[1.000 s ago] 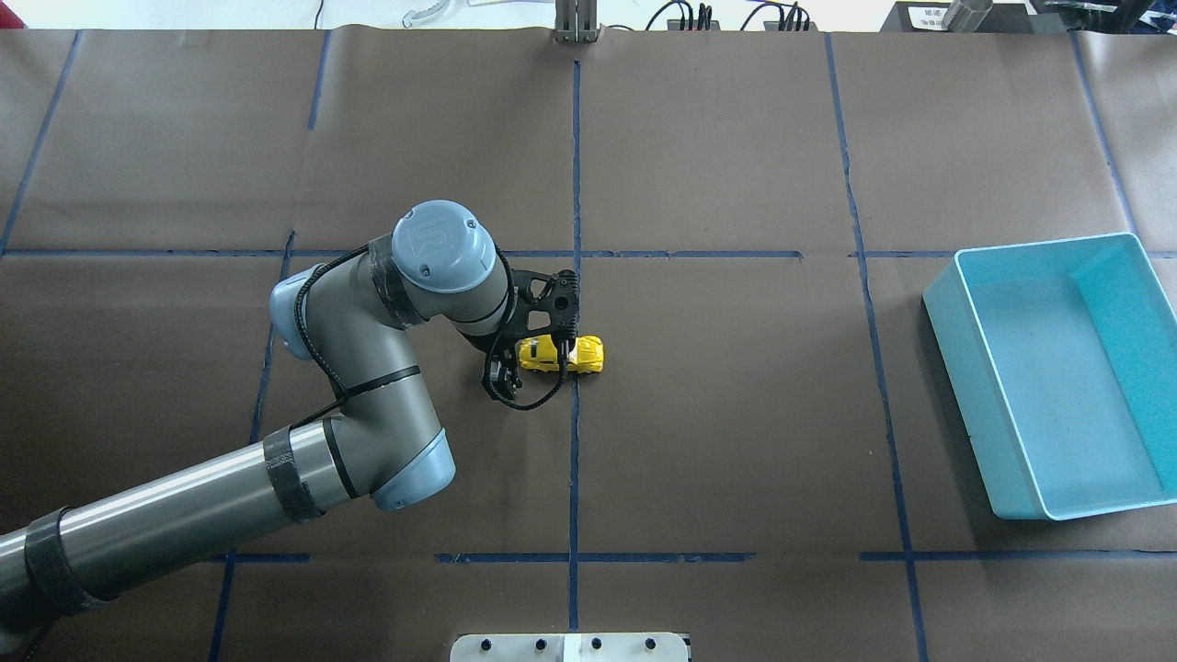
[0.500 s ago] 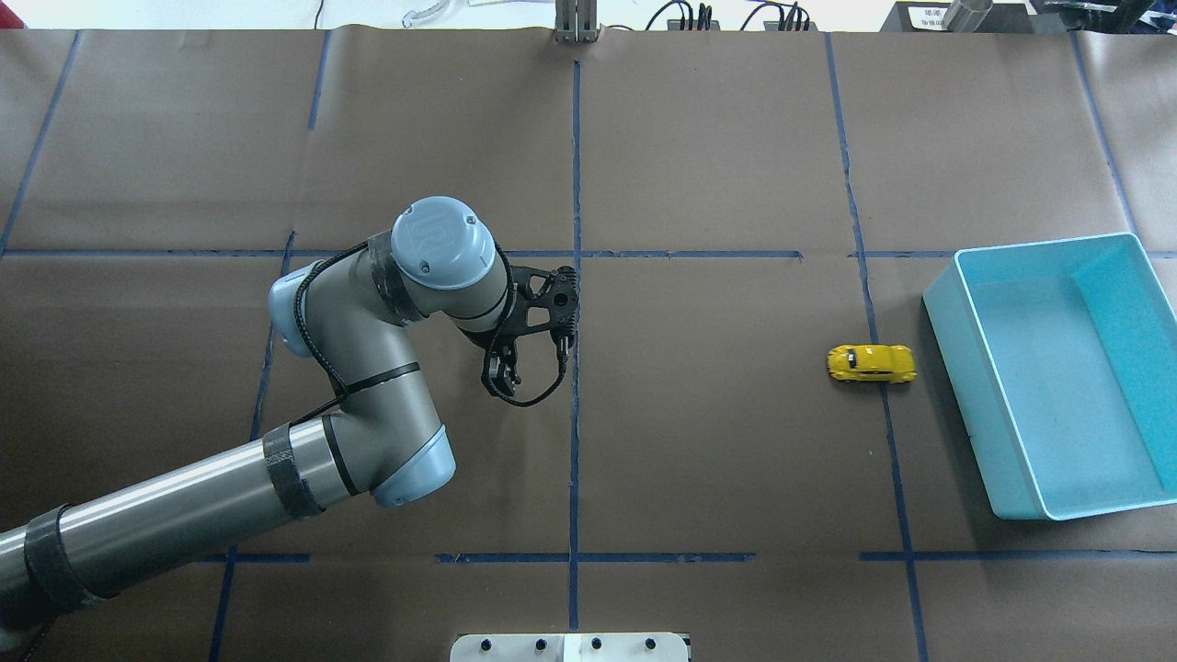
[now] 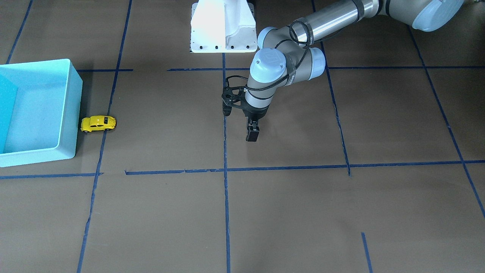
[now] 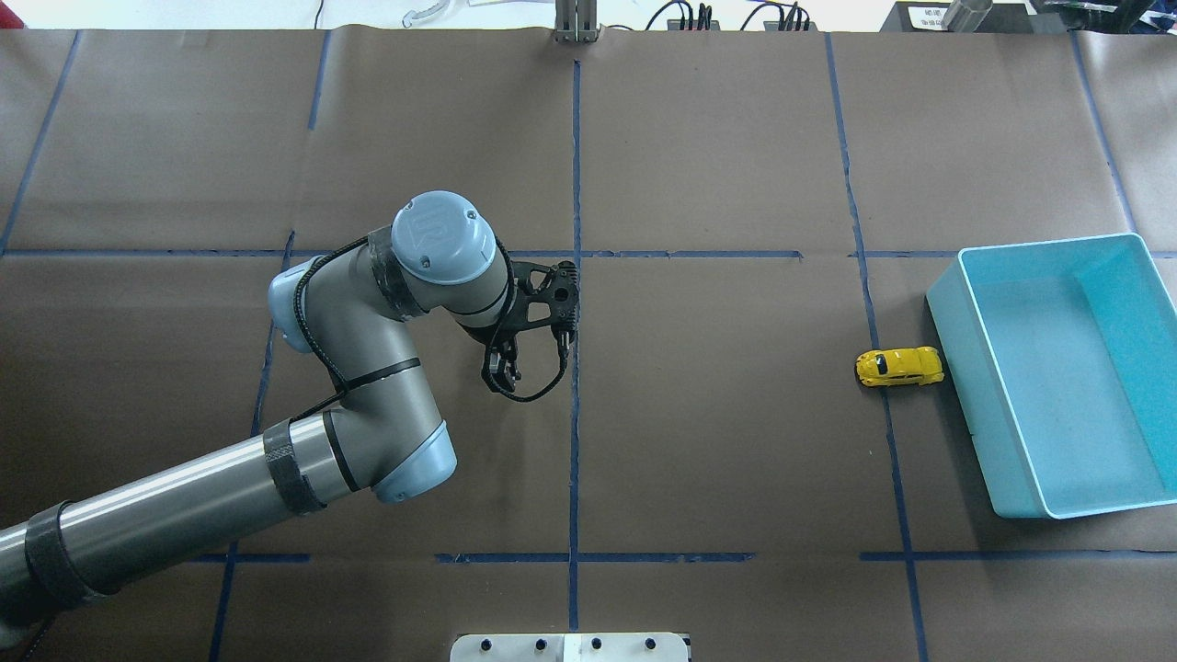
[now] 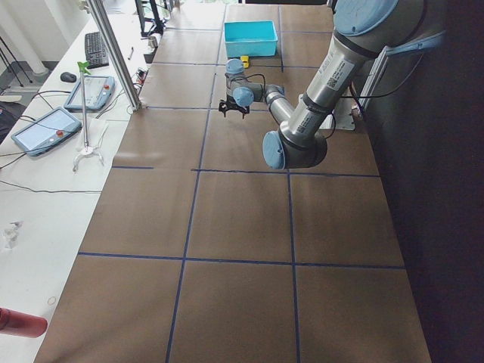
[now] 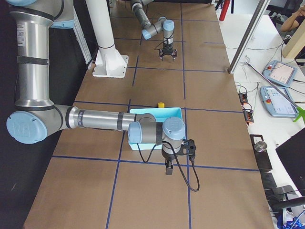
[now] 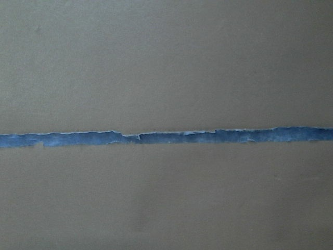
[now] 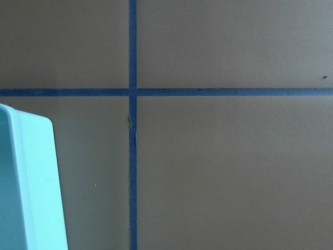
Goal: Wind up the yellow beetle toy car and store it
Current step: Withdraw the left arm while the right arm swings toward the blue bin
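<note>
The yellow beetle toy car [image 4: 899,367] stands on its wheels on the brown table. Its nose is at the left wall of the turquoise bin [image 4: 984,414], touching it or nearly so. It also shows in the front view [image 3: 98,123] beside the bin [image 3: 75,113]. My left gripper [image 4: 501,370] points down at the table's middle, far from the car. It is open and empty, as the front view [image 3: 252,133] also shows. My right gripper [image 6: 167,169] shows only in the exterior right view, beside the bin [image 6: 143,112]. It is open and empty.
Blue tape lines divide the brown paper cover into squares. The robot's white base [image 3: 221,26] stands at the table's near edge. The right wrist view shows a corner of the bin [image 8: 26,182]. The left wrist view shows only a tape line [image 7: 166,137].
The car left my left gripper and rolled right across the table to the bin's wall. The bin shifted slightly. My left gripper rose a little and stayed at the middle.
</note>
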Motion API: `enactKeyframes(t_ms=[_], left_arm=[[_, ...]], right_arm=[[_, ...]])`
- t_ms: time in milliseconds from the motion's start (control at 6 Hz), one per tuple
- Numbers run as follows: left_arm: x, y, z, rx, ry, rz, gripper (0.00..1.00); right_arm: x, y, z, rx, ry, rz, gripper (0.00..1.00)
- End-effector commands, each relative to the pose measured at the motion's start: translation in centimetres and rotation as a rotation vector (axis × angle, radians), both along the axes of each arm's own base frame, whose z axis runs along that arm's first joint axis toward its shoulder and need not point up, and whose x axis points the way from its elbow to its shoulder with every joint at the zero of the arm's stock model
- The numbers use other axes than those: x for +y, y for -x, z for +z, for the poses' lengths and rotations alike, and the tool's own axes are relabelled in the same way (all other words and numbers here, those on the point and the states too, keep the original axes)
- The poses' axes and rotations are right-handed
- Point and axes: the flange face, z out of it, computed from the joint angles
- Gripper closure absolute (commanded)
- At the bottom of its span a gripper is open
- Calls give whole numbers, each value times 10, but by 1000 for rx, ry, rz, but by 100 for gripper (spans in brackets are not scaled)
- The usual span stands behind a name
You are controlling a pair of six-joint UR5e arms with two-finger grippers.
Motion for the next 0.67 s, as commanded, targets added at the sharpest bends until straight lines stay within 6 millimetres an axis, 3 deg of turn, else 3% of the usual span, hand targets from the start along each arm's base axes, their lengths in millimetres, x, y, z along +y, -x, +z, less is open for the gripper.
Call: enactKeyframes(t_ms=[0,333,500], left_arm=[[-22,18,8,-73,52,-37,0],[-63,62,11,-164,132,-116,0],[-60,79,7,-170,204,-91,0]], right_arm=[[0,0,0,0,-2,-1,0],[0,0,0,0,-2,1,0],[0,0,0,1,-2,1,0]])
